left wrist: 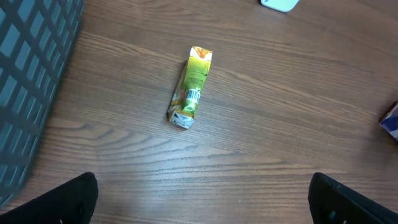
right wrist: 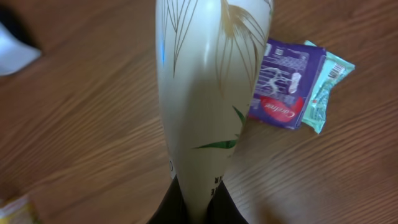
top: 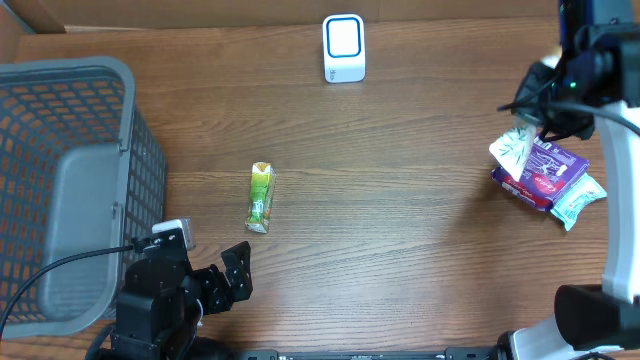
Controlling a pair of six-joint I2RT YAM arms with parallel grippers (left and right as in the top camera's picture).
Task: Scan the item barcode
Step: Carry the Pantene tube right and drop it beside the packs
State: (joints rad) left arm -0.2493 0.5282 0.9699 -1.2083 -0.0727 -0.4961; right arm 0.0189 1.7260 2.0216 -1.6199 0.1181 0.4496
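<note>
Right gripper (right wrist: 198,208) clenched on a white leaf-print pouch (right wrist: 205,93); left gripper (left wrist: 204,198) spread wide, green sachet (left wrist: 191,87) lying ahead of its jaws.

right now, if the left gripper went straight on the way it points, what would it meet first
Probably the green packet, on the table ahead of the open left gripper, slightly left of its line; the white scanner lies farther on. Depth is unclear.
</note>
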